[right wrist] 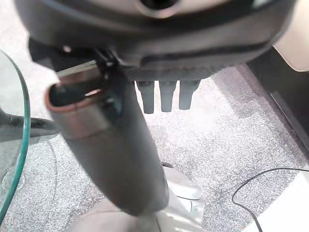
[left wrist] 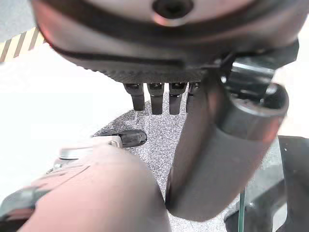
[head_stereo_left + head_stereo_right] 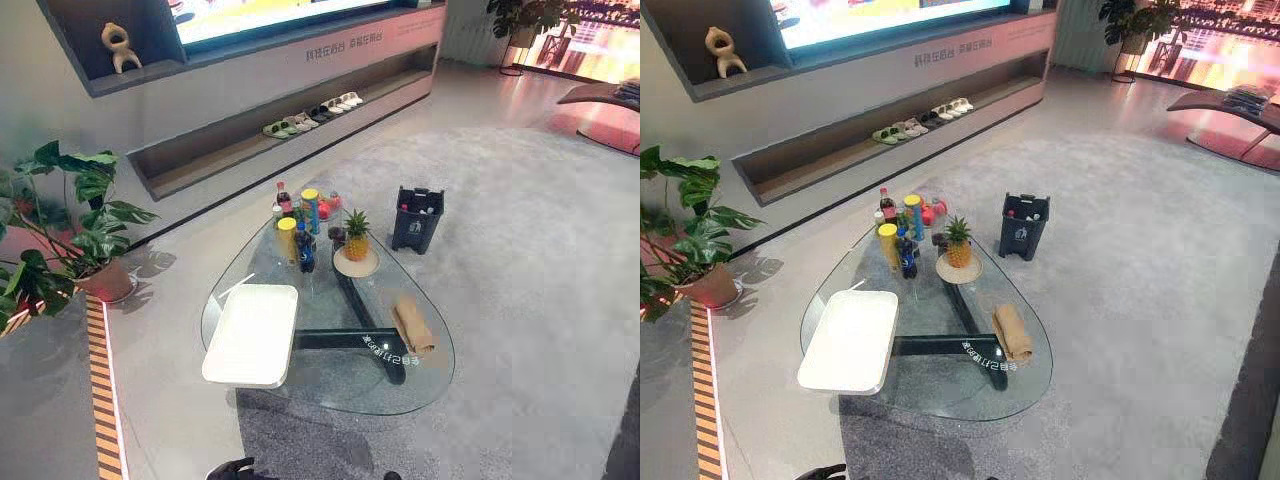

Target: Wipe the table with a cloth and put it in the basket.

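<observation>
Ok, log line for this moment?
cloth: folded on glass table, untouched | basket: floor beyond table | left robot hand, right robot hand: open, empty

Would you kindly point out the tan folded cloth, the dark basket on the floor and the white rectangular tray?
tan folded cloth (image 3: 412,325): left eye view, middle of the fold.
dark basket (image 3: 415,234): left eye view, front wall.
white rectangular tray (image 3: 252,333): left eye view, bare centre.

the cloth (image 3: 413,325) is tan, the table (image 3: 322,392) clear glass, the tray (image 3: 250,335) white. the basket (image 3: 417,222) is dark, the carpet (image 3: 520,300) speckled grey, the floor strip (image 3: 100,400) orange-and-black striped.
</observation>
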`<state>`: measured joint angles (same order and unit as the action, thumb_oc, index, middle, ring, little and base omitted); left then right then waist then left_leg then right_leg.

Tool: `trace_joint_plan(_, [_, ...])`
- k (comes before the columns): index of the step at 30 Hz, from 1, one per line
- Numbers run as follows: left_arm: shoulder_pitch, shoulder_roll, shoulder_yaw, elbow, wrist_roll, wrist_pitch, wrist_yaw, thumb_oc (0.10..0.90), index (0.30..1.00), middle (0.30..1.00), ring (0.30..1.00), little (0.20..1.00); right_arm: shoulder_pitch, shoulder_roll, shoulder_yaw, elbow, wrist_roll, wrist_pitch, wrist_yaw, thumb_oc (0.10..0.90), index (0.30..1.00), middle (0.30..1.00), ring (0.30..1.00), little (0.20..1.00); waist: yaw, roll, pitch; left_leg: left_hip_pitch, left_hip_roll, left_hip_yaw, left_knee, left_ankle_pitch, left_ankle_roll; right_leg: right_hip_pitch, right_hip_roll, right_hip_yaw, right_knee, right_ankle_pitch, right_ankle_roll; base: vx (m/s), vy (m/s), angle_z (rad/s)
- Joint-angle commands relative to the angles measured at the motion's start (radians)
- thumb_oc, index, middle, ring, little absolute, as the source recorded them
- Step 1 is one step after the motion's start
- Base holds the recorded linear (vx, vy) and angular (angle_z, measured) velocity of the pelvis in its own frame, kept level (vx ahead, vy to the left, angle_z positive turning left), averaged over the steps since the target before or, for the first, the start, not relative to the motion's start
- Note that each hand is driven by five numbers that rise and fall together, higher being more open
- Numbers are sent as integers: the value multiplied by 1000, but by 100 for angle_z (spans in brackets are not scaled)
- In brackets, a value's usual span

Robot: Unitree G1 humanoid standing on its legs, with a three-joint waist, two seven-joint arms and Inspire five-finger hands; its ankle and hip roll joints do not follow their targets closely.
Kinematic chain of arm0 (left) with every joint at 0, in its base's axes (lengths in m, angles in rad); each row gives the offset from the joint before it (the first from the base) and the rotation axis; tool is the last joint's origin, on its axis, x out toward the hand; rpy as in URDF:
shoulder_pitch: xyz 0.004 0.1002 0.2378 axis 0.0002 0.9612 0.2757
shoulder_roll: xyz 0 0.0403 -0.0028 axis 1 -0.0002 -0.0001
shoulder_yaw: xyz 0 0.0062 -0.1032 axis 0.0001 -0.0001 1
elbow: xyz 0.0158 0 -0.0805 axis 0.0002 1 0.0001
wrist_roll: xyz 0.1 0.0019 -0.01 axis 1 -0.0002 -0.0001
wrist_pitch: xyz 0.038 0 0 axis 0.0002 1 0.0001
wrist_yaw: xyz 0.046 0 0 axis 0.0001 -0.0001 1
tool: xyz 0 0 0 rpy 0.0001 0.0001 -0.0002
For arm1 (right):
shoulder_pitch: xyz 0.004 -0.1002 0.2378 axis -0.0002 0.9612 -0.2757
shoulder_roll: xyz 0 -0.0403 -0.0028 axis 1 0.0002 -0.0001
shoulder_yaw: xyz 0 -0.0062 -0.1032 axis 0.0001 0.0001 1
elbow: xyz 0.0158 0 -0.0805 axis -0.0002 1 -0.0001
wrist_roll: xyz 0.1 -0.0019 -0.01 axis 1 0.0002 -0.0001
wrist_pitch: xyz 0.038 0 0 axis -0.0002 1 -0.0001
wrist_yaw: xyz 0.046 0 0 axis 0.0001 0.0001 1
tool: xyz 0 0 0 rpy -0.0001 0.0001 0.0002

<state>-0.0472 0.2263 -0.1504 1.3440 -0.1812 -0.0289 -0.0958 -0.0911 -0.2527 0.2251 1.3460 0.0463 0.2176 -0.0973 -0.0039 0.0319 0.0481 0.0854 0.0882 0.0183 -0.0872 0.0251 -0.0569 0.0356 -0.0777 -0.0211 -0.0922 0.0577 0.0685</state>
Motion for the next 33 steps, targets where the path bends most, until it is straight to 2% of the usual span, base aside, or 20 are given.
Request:
trace_joint_plan(1, [-83,-7,-34,50,12,-22,12,800,900,900,900,900,-60,16,17,34,1,-11,8,800,900,900,900,900,-4,-28,35,-11,-75,7,0,-38,26,34,12,-65,19,-49,-2,-113,-131,-29])
trace_joint_plan(27, [-80,-3,-24,47,-4,-32,4,800,900,900,900,900,-54,15,19,29,-6,-15,5,800,900,900,900,900,-5,-28,40,-7,-74,6,0,-37,27,37,17,-67,30,-59,-6,0,0,0])
trace_joint_plan(33, [-59,2,-11,39,-30,-40,19,800,900,900,900,900,-40,3,17,27,-26,-6,21,800,900,900,900,900,-6,-23,54,-21,-81,-17,0,-29,25,28,20,-53,20,-46,-3,59,8,0])
